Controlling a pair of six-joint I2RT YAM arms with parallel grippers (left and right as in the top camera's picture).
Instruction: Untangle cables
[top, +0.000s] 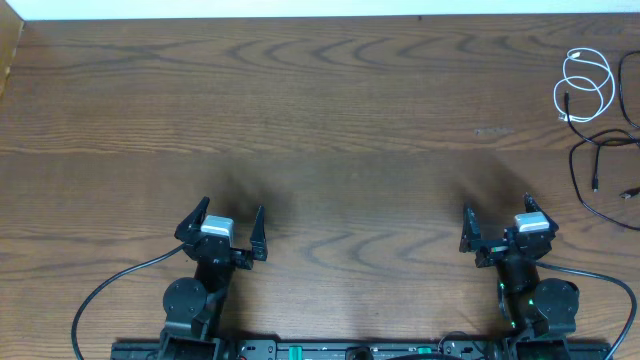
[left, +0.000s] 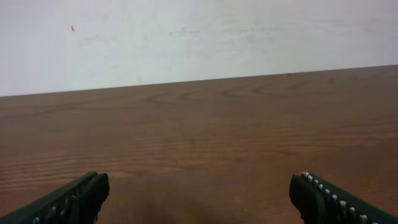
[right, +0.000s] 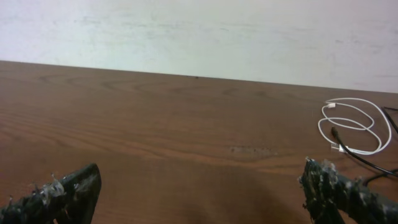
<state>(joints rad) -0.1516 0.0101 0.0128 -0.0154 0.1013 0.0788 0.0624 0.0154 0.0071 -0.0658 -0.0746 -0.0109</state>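
Note:
A white cable lies in loose loops at the far right of the table. A black cable lies just in front of it and runs off the right edge. The two overlap in the overhead view. The right wrist view shows the white cable with the black cable beside it. My left gripper is open and empty at the front left. My right gripper is open and empty at the front right, well short of the cables. The left wrist view shows only bare table between its fingers.
The wooden table ends at a white wall at the back. Black cable lies at the right edge next to the white cable. Thick black arm wires trail at the front.

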